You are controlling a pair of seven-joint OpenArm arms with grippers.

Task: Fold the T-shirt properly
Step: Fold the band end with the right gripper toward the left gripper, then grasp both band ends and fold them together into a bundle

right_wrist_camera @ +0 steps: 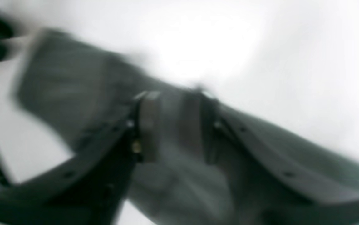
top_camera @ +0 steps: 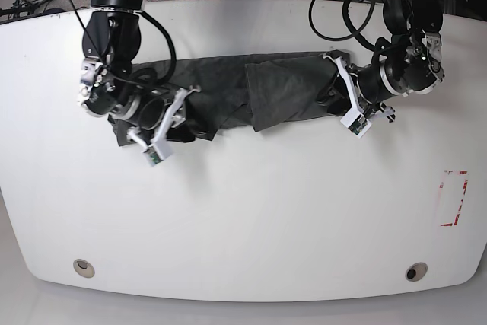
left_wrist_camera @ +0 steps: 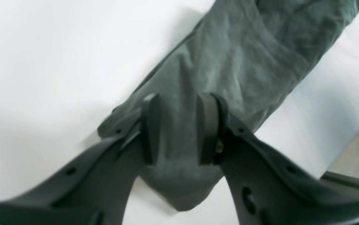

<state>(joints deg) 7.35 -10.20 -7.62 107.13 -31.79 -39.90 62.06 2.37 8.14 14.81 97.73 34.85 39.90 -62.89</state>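
Across the far half of the white table: the T-shirt, dark charcoal, folded into a long narrow band, long axis running side to side between the two arms; middle of the band rumpled, one layer lapping over another; one end bunched under the right arm, the other tucked at the left arm.

Towards either end, an end effector: left end effector above the band's end, cloth showing in the gap between the jaws, part open and not yet clamped on the T-shirt; right end effector badly blurred, grey fabric beyond its pads, opening and on the move, not gripping.

Left arm nearer, already at its own end, the right still well inward of its end; band's length lying straight from one end effector towards the other; next fold likely end to end along that axis.
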